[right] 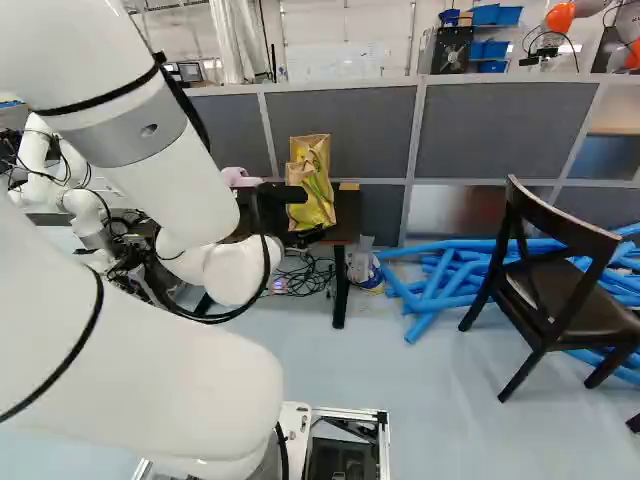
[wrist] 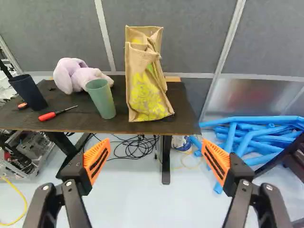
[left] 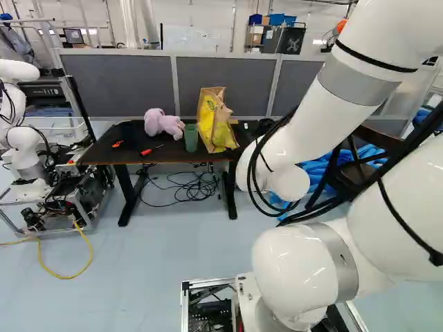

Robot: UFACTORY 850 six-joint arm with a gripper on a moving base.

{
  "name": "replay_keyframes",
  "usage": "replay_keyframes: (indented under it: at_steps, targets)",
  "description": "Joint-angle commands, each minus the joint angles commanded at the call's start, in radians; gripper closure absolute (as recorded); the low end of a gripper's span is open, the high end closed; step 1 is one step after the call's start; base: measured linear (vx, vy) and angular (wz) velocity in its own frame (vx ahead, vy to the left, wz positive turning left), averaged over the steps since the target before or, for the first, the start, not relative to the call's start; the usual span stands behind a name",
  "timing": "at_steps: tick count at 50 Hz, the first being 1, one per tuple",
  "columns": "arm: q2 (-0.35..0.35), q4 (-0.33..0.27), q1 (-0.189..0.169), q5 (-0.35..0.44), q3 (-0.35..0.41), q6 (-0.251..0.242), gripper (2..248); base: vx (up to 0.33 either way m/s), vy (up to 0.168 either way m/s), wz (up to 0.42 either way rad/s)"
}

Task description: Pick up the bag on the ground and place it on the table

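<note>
One bag (wrist: 148, 85) stands upright on the table (left: 104, 152), toward its right end. On the same table, left of its middle, are one green cup (wrist: 100, 99), one plush toy (wrist: 80, 76), one dark cup (wrist: 28, 92) and one red screwdriver (wrist: 56, 114). The gripper (right: 285, 212) is short of the table, its two fingers spread wide with nothing between them. Right of the table are one chair (right: 560, 290) and many blue tubes (right: 440, 285), too heaped to count; left of it, another robot (left: 26, 155).
</note>
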Motion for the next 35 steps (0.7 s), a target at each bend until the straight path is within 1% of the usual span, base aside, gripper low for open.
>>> replay_keyframes:
  at_steps: [35]
  targets:
    - [0.002, 0.000, 0.000, 0.005, 0.003, -0.001, 3, 0.000, 0.000, 0.000]
